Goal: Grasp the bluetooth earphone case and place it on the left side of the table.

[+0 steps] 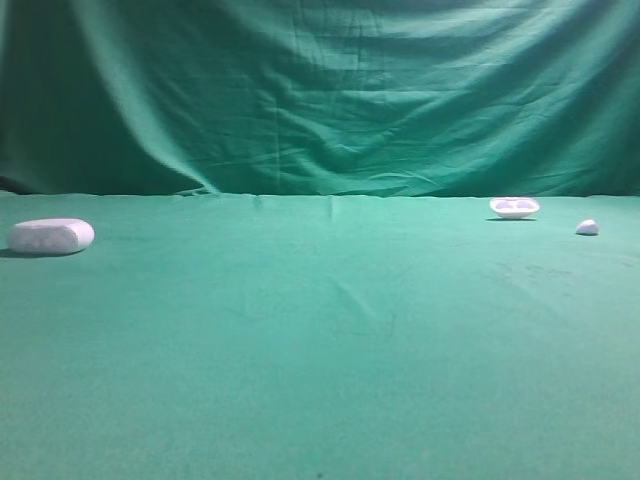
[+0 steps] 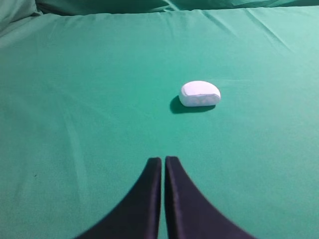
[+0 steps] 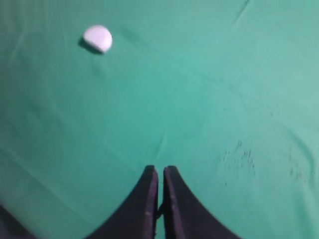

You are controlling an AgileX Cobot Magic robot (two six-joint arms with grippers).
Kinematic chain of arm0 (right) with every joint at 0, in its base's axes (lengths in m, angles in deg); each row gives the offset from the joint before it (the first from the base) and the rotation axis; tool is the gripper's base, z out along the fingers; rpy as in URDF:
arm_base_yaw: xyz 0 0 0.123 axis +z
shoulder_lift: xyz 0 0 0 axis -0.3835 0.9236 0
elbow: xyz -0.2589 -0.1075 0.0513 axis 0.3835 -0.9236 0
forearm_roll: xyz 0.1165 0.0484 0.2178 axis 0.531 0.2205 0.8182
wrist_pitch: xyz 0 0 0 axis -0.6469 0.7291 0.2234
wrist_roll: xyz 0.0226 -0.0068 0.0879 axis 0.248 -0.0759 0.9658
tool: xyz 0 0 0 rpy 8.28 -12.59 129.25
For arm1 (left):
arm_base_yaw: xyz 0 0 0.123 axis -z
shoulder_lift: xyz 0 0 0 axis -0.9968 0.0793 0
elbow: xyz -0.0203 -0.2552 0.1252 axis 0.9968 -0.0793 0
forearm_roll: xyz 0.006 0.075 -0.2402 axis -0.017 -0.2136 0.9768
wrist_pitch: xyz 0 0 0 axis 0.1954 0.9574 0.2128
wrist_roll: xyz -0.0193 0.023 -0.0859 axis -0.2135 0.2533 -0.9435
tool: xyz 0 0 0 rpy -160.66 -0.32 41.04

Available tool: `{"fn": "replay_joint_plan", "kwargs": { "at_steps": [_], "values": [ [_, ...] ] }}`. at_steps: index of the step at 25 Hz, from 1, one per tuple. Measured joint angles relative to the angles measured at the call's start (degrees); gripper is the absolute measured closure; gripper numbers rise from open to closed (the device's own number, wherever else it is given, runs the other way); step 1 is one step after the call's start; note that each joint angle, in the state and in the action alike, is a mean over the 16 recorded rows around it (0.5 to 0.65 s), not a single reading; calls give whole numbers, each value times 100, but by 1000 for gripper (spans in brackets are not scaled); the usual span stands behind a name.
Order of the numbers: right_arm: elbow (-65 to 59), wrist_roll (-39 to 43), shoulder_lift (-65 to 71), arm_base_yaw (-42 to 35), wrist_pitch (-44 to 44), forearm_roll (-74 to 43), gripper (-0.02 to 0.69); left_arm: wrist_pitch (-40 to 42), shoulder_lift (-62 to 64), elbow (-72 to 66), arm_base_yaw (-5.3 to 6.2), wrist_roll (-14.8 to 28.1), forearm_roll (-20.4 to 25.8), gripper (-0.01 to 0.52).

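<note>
Both tools pressed together, empty: left tool (image 2: 163, 160), right tool (image 3: 159, 169). One earphone case (image 1: 50, 236), one dish (image 1: 514, 207), one blob (image 1: 587, 228).

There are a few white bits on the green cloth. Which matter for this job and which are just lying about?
Part of the job:
bluetooth earphone case
table

Just lying about:
shallow white dish
tiny white blob

Each hand (image 2: 163, 162) (image 3: 159, 172) has black, smooth, curved tapering fingers.

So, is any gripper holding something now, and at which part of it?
Nothing is held. The left gripper and right gripper are both shut and empty; the bluetooth earphone case lies alone on the table.
</note>
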Motion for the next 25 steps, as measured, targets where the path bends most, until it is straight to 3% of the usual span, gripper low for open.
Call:
{"fn": "replay_joint_plan", "kwargs": {
  "at_steps": [15,25],
  "values": [
    [-2048,8,-2012,-124,-809,-143,665,0,0,0,0,0,0,514],
    [-3644,-4,-3382,-1277,-1974,-308,665,0,0,0,0,0,0,514]
  ]
}}
